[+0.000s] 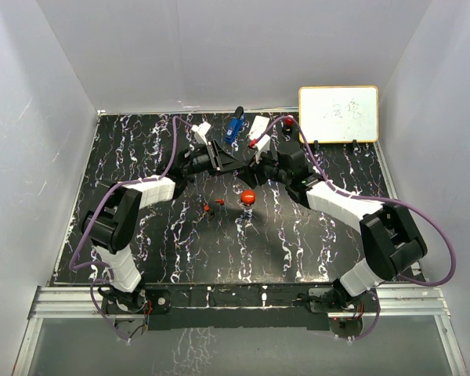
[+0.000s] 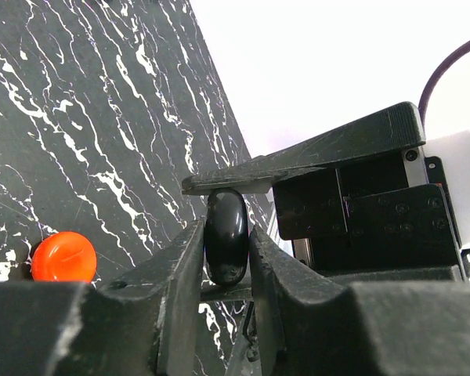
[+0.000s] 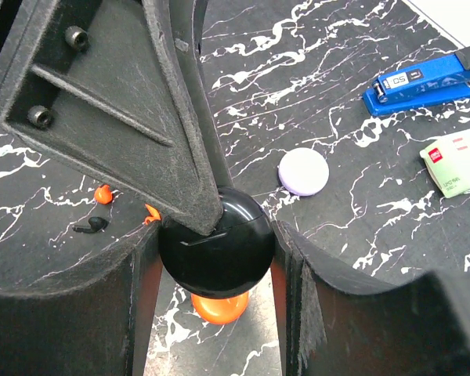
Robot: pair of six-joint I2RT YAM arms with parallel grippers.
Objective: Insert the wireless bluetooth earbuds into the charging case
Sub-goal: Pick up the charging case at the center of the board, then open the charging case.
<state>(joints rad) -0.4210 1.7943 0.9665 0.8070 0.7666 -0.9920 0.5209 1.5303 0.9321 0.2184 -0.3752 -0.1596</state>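
The charging case (image 3: 215,251) is a glossy black round shell held off the table between both grippers. My right gripper (image 3: 217,244) is shut across its width. My left gripper (image 2: 225,239) pinches the same charging case (image 2: 225,235) edge-on across its flat faces, and one left finger (image 3: 141,117) lies over the case's top. Three earbuds lie on the table to the left: two red ones (image 3: 103,193) (image 3: 151,213) and a dark one (image 3: 90,227). In the top view the red earbuds (image 1: 207,207) (image 1: 219,202) lie in front of the left gripper (image 1: 239,164) and right gripper (image 1: 258,167).
A round red puck (image 3: 219,307) (image 1: 248,197) lies under the held case. A lilac puck (image 3: 303,171), a blue stapler (image 3: 427,78) and a white card (image 3: 458,160) sit further back. A whiteboard (image 1: 338,113) leans at the far right.
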